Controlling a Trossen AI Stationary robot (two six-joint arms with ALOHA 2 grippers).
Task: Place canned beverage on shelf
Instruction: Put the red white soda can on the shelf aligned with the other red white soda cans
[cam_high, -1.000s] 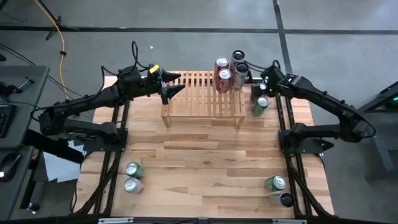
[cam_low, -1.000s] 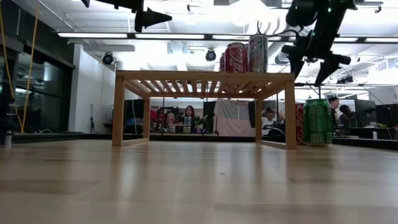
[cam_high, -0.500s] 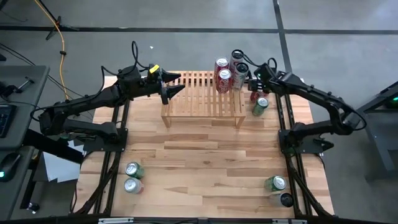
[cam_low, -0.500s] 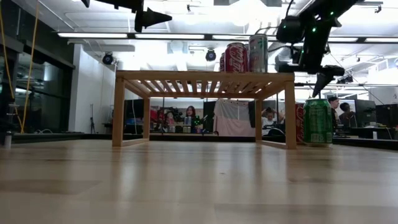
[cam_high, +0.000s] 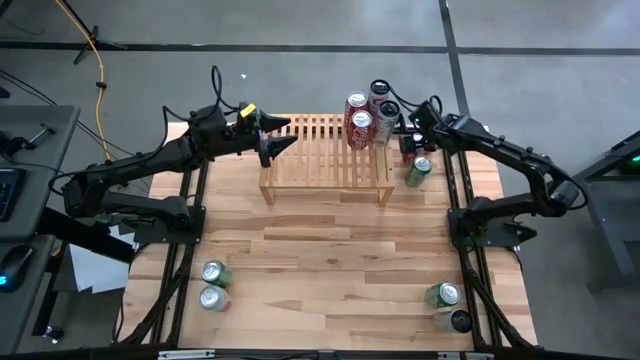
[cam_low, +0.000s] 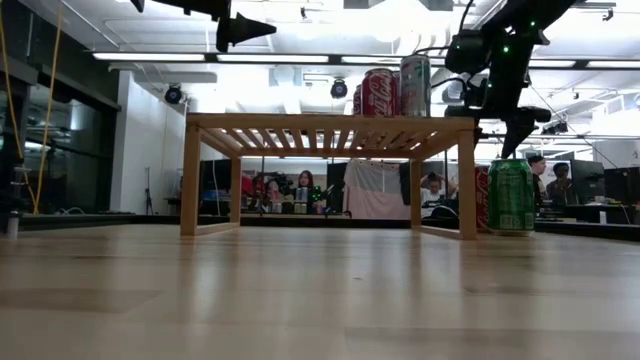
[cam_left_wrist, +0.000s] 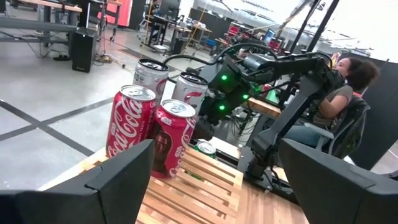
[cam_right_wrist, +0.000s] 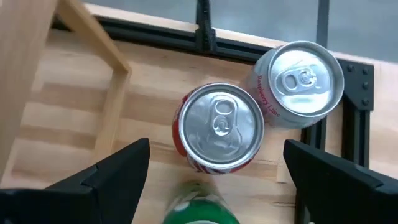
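Observation:
The light-wood shelf (cam_high: 310, 150) stands at the table's far middle. On its right end stand two red cans (cam_high: 359, 118) and two silver cans (cam_high: 385, 102), also in the left wrist view as red cans (cam_left_wrist: 149, 127) and silver cans (cam_left_wrist: 171, 81). Right of the shelf, on the table, stand a red can (cam_right_wrist: 217, 127), a white can (cam_right_wrist: 298, 81) and a green can (cam_low: 511, 196). My right gripper (cam_right_wrist: 214, 186) hangs open above these, slanting down, its fingers wide on either side of the red can and clear of it. My left gripper (cam_high: 275, 137) waits open above the shelf's left end.
Two cans (cam_high: 213, 285) stand near the table's front left and two more (cam_high: 447, 305) at the front right. The shelf's right leg (cam_right_wrist: 93, 37) is close beside the red can. A person (cam_left_wrist: 348, 81) sits beyond the table's right side.
My right gripper has come down and toward the shelf's right end, rolling a little, until it hangs over the cans on the table beside the shelf; for the last half second it has moved only a little. Its fingers have stayed open. No can has moved.

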